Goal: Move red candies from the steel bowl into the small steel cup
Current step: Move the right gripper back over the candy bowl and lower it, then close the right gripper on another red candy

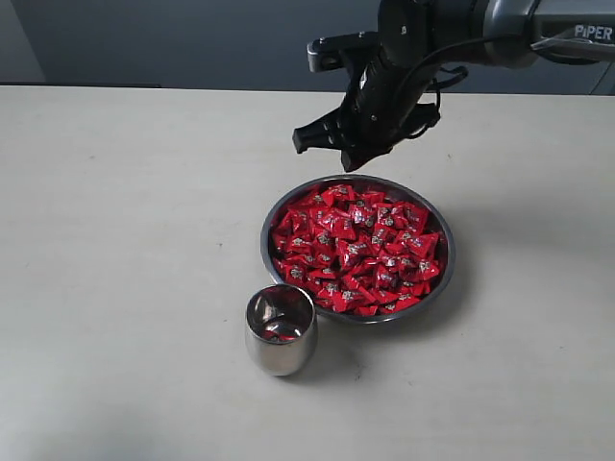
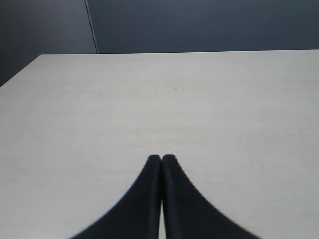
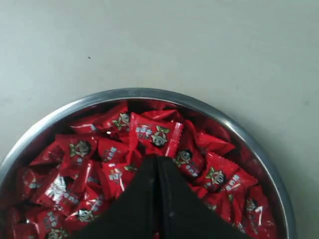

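Closed right gripper (image 3: 157,160) above the bowl's (image 1: 263,242) far rim, holding nothing.
The red candies (image 1: 356,248) lie below it, toward the table's (image 1: 115,384) near edge; cup (image 1: 281,329) just in front of them; left gripper (image 2: 162,158) closed, empty too.

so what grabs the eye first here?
The heap of shiny red-wrapped candies filling the wide shallow steel bowl, near the centre of the exterior view. Close by the bowl's near-left edge stands the small rounded steel cup. The right arm's black fingers hover pressed together above the bowl's far side.
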`<act>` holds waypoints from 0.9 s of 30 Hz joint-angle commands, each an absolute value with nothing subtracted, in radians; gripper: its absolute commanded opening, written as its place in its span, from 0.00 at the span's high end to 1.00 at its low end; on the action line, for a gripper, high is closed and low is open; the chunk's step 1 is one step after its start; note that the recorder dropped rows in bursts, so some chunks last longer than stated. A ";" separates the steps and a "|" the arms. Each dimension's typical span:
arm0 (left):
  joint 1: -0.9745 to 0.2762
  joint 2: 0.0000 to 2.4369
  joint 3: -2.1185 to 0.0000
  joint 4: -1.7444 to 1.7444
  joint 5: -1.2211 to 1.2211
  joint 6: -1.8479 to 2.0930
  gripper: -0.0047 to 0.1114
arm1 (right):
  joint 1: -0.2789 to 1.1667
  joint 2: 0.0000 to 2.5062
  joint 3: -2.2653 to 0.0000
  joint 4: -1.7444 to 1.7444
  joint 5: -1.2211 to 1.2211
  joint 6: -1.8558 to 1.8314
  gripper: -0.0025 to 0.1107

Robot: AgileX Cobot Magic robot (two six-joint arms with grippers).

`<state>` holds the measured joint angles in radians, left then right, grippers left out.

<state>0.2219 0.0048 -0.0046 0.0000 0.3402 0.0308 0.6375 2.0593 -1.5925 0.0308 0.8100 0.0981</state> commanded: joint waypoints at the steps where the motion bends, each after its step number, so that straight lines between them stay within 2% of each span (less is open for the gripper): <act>1: 0.217 0.000 0.000 -0.006 0.330 0.029 0.96 | 0.630 2.070 -1.614 0.043 0.876 0.089 0.97; 4: 0.217 0.000 0.000 -0.006 0.330 0.029 0.96 | 0.630 2.070 -1.614 0.117 0.893 0.017 0.97; 6: 0.217 0.000 0.000 -0.006 0.330 0.029 0.96 | 0.630 2.070 -1.614 0.156 0.928 -0.010 0.90; 11: 0.217 0.000 0.000 -0.006 0.330 0.029 0.96 | 0.630 2.070 -1.611 0.164 0.959 0.007 0.54; 13: 0.217 0.000 0.000 -0.006 0.330 0.029 0.96 | 0.630 2.072 -1.611 0.165 0.956 0.048 0.53; 18: 0.217 0.000 0.000 -0.006 0.330 0.029 0.96 | 0.630 2.107 -1.611 0.178 0.952 0.061 0.64; 27: 0.217 0.000 0.000 -0.006 0.330 0.029 0.96 | 0.630 2.165 -1.611 0.214 0.929 0.063 0.64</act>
<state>0.2219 0.0048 -0.0046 0.0000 0.3402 0.0308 0.6327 2.1489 -1.6068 0.2114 0.9391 0.0612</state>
